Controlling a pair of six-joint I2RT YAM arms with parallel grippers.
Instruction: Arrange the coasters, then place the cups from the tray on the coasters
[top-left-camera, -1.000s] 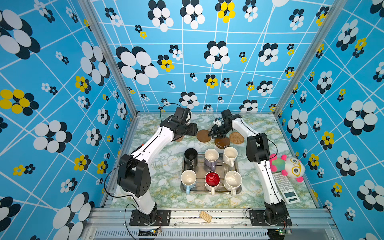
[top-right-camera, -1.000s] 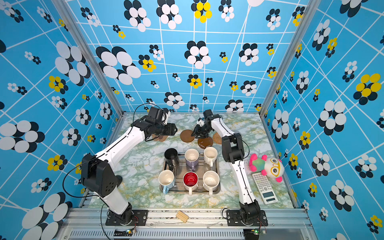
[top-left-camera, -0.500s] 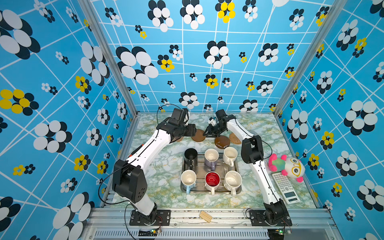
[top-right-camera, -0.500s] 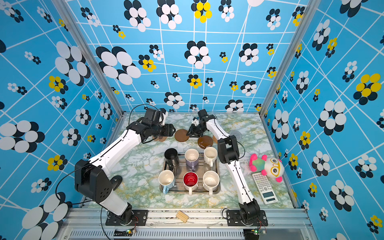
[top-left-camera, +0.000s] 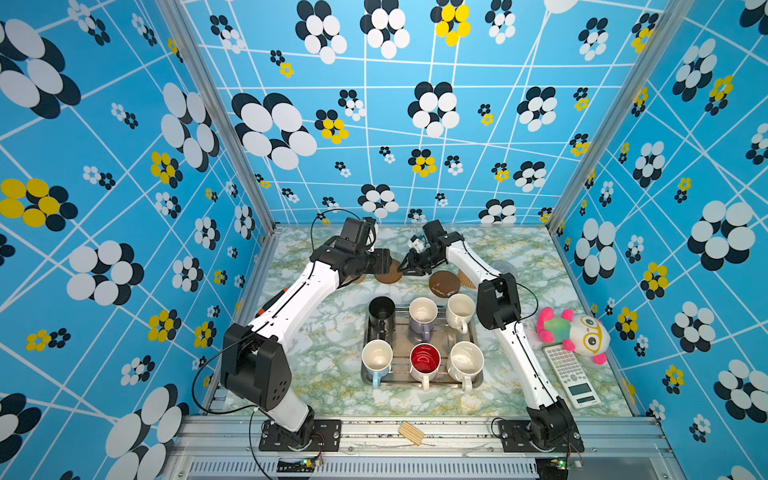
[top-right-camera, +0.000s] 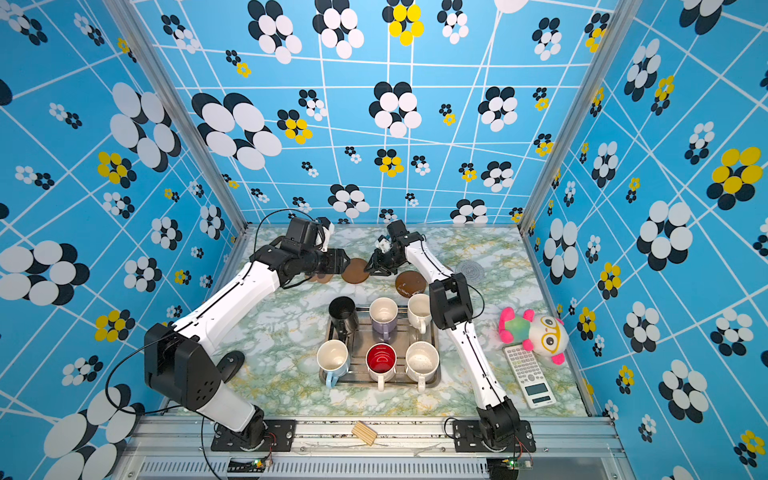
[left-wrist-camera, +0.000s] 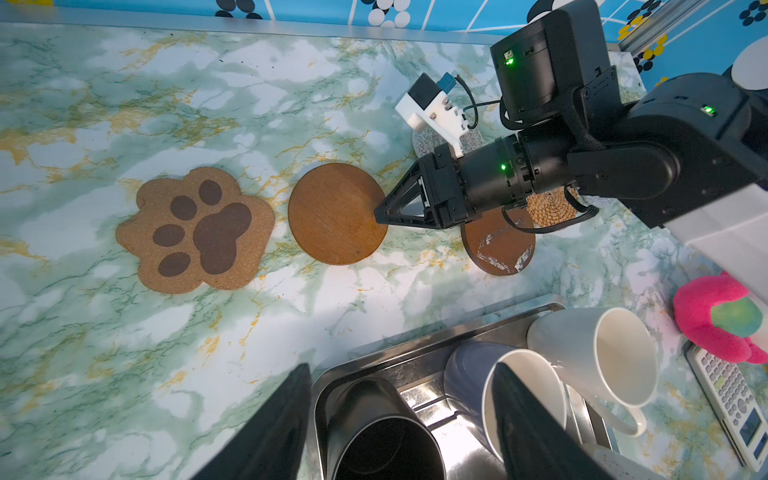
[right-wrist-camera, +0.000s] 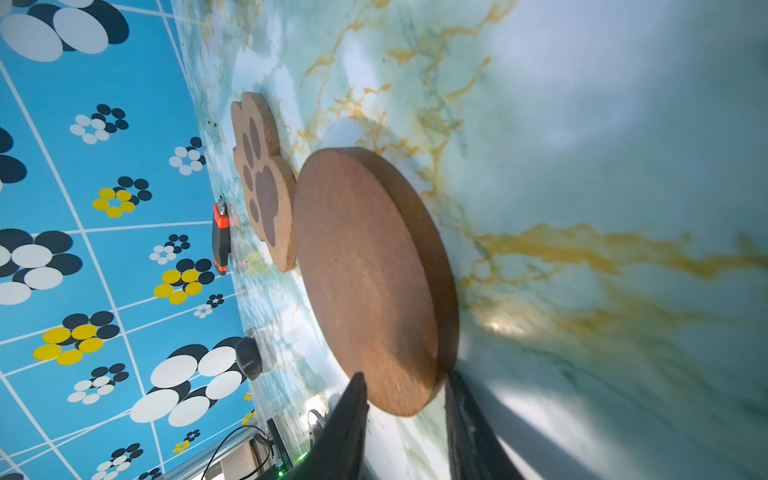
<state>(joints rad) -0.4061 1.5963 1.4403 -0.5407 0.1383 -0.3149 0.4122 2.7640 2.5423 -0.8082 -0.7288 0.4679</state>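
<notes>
up front, tray (top-left-camera: 415, 384) holds all six cups (top-left-camera: 424, 359), none placed yet. behind it, right gripper (right-wrist-camera: 406, 376) looks pinched on the rim of the plain disc (left-wrist-camera: 336, 214), which lies just beside the paw (left-wrist-camera: 195, 228). left gripper (left-wrist-camera: 401, 368) hangs wide and empty, close by. risks: pushing on rides the disc onto the paw; a tilted release skids it; the two grippers clip each other. vs a second ago: disc and right gripper sit further left, away from the scuffed disc (left-wrist-camera: 498, 245); cups unmoved.
</notes>
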